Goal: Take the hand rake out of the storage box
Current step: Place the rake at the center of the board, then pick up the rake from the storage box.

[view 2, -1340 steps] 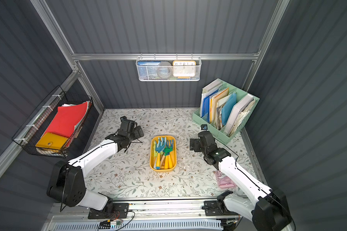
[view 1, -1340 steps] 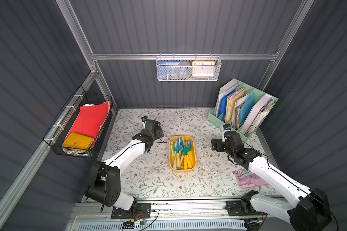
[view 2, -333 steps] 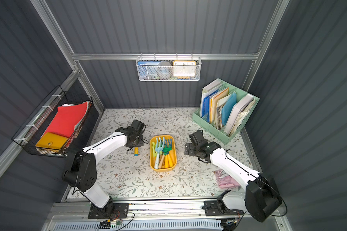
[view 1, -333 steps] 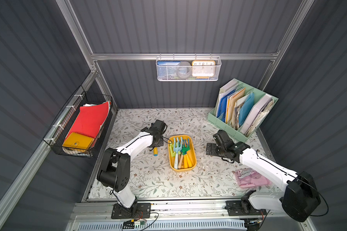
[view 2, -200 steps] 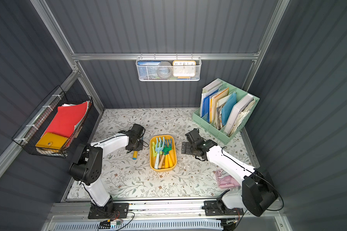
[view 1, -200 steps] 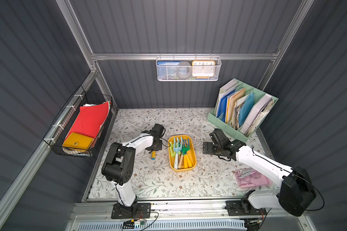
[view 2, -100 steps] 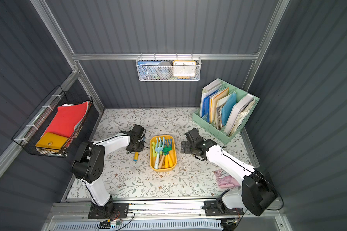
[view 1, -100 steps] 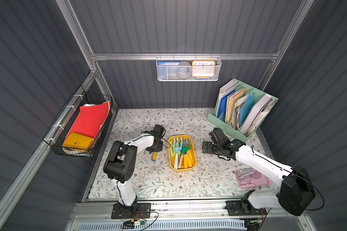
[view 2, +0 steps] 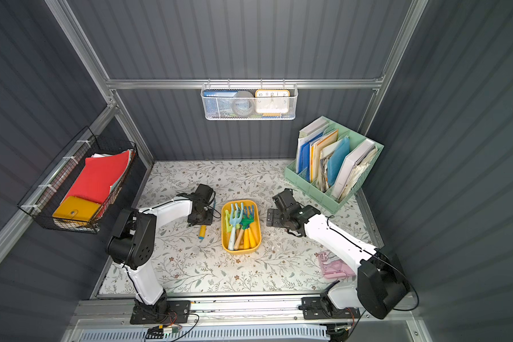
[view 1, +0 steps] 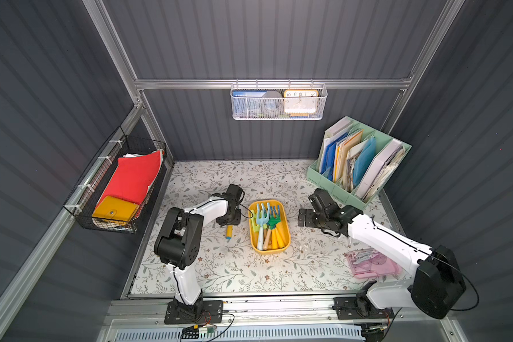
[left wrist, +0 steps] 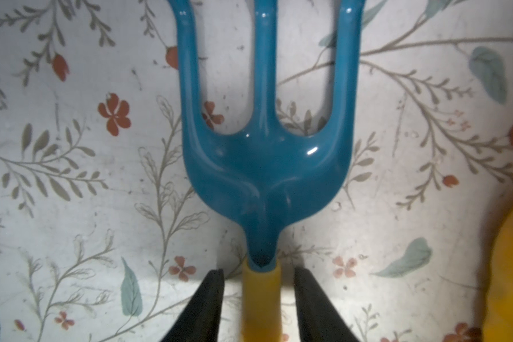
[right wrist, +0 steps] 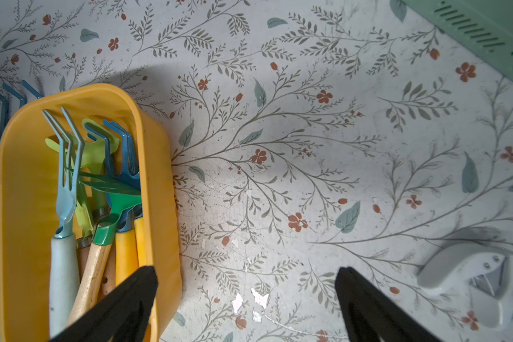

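Blue-pronged and yellow-handled, the hand rake (left wrist: pixel 264 165) was seen lying flat on the floral surface (left wrist: pixel 71 207), outside the storage box (right wrist: pixel 157 177) and just beside its wall on the left arm's side. In both top views only its handle end (view 1: pixel 228 232) (view 2: pixel 202 232) was shown, the head being covered by the left tool (view 1: pixel 228 220) (view 2: pixel 200 220). That tool's black fingers (left wrist: pixel 208 296) were parted narrowly on either side of the yellow handle, with a thin strip of lit surface visible on each side, so nothing was gripped. Several other rakes (right wrist: pixel 65 177) were heaped inside the box. On the box's far side the right tool (right wrist: pixel 246 269) was held wide and empty. One finger overlapped the box's rim; contact could not be told.
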Motion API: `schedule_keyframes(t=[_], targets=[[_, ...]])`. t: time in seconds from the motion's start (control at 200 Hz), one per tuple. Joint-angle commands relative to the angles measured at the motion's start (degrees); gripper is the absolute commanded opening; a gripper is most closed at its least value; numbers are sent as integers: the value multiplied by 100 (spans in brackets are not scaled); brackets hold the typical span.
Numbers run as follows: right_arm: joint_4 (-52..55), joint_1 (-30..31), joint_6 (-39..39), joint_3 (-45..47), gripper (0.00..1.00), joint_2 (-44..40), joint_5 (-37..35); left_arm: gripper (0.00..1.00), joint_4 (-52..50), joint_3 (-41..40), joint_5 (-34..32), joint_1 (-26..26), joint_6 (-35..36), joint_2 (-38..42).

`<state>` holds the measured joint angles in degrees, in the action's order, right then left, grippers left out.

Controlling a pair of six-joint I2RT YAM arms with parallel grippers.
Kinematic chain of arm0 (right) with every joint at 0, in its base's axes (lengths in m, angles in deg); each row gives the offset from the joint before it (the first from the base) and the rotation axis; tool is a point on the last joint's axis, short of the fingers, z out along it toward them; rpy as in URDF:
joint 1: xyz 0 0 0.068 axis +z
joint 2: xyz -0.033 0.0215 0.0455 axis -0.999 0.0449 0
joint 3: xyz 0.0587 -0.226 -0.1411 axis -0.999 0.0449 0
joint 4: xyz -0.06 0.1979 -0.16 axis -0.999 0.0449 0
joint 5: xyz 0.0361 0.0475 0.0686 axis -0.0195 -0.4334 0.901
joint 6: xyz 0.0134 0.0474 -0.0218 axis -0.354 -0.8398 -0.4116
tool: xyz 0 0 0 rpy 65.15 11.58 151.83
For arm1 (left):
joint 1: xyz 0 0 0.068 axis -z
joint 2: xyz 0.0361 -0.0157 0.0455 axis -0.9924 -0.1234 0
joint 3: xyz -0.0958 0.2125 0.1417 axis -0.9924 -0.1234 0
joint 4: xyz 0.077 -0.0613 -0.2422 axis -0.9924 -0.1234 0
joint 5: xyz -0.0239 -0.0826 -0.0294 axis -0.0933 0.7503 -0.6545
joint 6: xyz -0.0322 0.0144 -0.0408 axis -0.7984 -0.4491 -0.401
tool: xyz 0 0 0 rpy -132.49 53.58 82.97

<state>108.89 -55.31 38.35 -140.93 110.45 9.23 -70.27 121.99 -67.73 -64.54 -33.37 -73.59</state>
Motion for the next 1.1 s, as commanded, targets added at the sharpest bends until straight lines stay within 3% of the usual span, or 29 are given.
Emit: schedule_keyframes(t=[0.0,0.135,0.275,0.475,0.615,1.096], targets=[[132,32,119,-154,99,10,-15,51,-407,252,-22,-10,-37,44],[254,30,130,-154,99,-63,-83,53,-809,729,-242,0,-217,377],[274,26,31,-45,99,-81,-109,53,-894,940,577,100,-830,842],[257,27,-15,9,99,-6,-92,52,-923,1121,386,1351,-1746,971],[295,23,-2,-6,99,3,-66,51,-808,1140,265,1927,-2126,832],[182,25,-38,158,99,19,-53,46,-651,722,347,2175,-2465,528]])
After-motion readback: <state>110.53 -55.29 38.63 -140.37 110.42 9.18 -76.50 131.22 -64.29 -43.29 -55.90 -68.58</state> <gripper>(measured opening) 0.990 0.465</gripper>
